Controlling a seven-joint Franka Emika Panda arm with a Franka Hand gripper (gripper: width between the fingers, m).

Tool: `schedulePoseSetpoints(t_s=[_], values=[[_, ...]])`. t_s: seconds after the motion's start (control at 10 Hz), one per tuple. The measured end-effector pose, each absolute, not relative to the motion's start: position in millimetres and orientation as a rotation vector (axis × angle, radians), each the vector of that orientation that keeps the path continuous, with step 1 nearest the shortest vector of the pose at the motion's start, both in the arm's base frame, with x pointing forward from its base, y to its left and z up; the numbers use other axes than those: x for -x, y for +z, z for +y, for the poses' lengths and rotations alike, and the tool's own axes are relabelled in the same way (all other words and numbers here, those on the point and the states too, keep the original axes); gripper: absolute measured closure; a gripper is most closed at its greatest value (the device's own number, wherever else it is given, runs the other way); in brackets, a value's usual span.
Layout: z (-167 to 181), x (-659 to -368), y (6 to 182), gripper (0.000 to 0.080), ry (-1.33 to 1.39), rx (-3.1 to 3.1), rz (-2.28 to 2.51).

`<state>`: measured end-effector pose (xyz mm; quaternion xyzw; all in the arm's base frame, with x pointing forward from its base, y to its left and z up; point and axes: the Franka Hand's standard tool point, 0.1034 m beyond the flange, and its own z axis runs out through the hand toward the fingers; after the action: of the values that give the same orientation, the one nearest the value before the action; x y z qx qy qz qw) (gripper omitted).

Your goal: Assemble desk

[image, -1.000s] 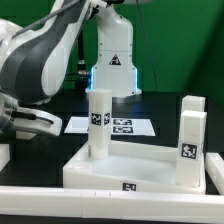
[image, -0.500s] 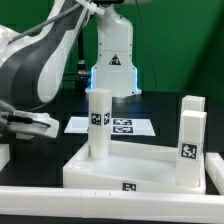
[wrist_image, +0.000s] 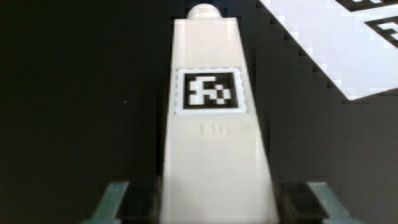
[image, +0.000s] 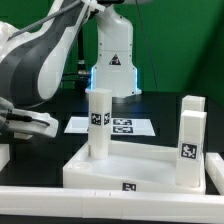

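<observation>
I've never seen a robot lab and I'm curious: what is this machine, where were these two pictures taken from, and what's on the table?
The big grey-and-white shape is a robot arm that is putting a small desk together. One picture comes from a camera standing off the arm. The other comes from a camera on the arm's wrist, looking past its gripper. On the black table sits the white tray-like desk top, with three upright legs on it. The flat sheet with black squares is the marker board. In the wrist view, the gripper's fingers straddle a fourth leg. Whether they grip it isn't clear.
</observation>
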<state>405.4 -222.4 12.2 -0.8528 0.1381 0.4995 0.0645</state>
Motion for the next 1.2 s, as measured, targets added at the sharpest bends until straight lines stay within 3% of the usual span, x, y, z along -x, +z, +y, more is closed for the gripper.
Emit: schedulePoseSetpoints(t_s=[0.3, 0.5, 0.7, 1.0, 1.2], values=[[-221.7, -411.5, 19.4, 0.0511, 1.484, 2.589, 0.412], [-209.1, -432.3, 50.6, 0.0511, 1.424, 2.623, 0.375], [-206.8, -445.2, 69.9, 0.0511, 1.359, 2.651, 0.363], [-211.2, -446.6, 63.2, 0.0511, 1.333, 2.676, 0.366], [-207.3, -451.0, 67.7, 0.0509, 1.329, 2.685, 0.371]])
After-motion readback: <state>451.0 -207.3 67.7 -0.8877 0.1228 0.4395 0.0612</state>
